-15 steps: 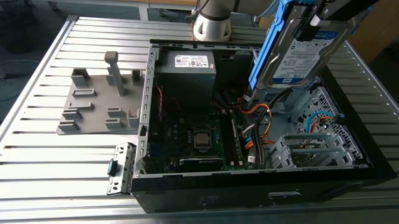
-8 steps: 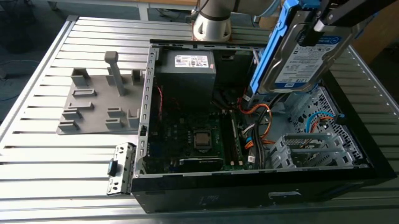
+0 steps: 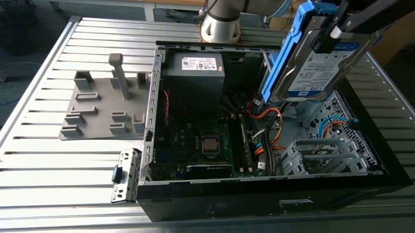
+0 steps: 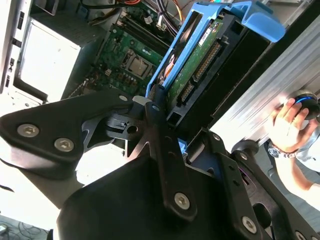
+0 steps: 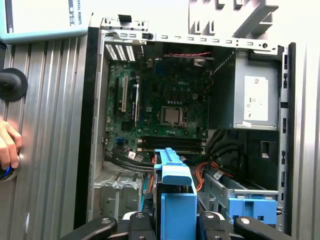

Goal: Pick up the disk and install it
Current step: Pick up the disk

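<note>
Your gripper (image 3: 335,33) is clamping shut on the disk (image 3: 310,63) and holding it upright above the open computer case (image 3: 259,191), over the drive cage (image 3: 321,155). I judge you are carrying it in. The install is not done yet, and it is calling for careful lining-up with the cage.

Bench (image 3: 39,160) of ribbed silver metal slats stands on a grey-blue floor (image 3: 23,68), seen in the exterior view. The edge of a pale wooden tabletop (image 3: 178,3) runs behind it. Even light brightens the slats.
</note>
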`<state>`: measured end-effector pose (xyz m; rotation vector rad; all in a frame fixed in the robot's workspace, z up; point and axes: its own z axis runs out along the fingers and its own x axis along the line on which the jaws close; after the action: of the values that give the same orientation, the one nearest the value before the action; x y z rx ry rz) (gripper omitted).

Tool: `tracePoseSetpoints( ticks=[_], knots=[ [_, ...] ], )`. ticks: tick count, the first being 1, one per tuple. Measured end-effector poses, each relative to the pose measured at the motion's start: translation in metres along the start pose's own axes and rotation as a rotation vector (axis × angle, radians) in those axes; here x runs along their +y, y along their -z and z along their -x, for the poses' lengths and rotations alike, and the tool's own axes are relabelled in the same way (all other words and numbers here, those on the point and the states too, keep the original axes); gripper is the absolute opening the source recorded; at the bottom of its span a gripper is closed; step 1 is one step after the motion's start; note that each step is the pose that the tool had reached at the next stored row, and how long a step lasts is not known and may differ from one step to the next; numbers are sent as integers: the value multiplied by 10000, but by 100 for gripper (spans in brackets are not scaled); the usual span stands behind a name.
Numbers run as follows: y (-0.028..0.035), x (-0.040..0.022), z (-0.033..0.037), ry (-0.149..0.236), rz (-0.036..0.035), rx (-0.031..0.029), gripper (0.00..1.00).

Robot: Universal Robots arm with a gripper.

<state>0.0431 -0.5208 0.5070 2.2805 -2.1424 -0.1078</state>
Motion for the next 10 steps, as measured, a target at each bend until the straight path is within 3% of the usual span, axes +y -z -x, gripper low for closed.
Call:
tracePoseSetpoints(
  ticks=[10],
  knots=[
    [3,2,-121,-1,0,8,36]
  ],
)
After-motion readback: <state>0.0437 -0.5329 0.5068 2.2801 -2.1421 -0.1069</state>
